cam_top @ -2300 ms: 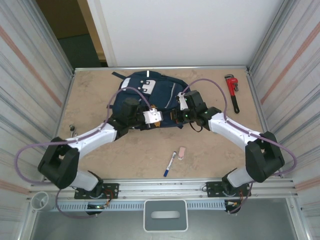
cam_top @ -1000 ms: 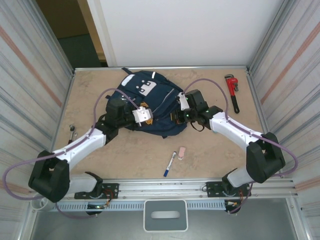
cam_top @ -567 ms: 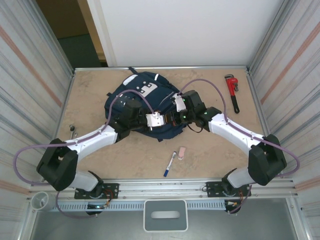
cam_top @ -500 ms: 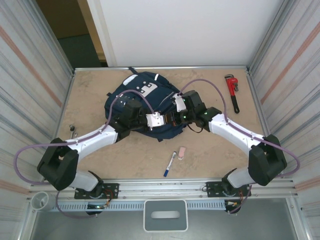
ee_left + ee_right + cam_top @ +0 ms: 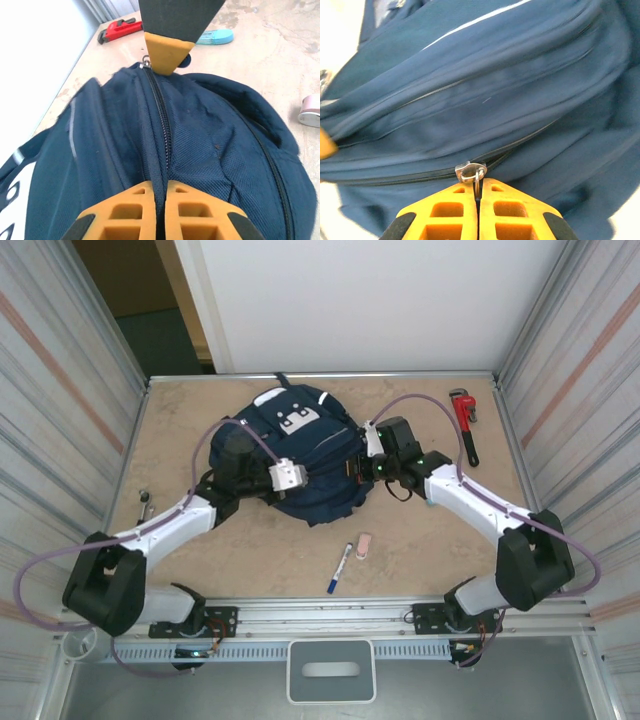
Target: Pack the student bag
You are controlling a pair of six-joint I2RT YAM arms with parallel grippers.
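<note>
Both closed: left gripper (image 5: 159, 192) seemingly nipping the student bag (image 5: 215, 135) along its zip (image 5: 161, 125), right gripper (image 5: 478, 192) clamping the zipper pull (image 5: 471, 172)

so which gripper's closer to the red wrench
Right. The right gripper pinches a zipper pull on the student bag, toward the red wrench; the left gripper clamps the bag farther away.

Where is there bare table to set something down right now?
Bare table sits near left, between the left arm and the marker; another patch is the far-left corner beside the student bag. Crowded: mid-table, where the right arm meets the bag, and by the eraser.
</note>
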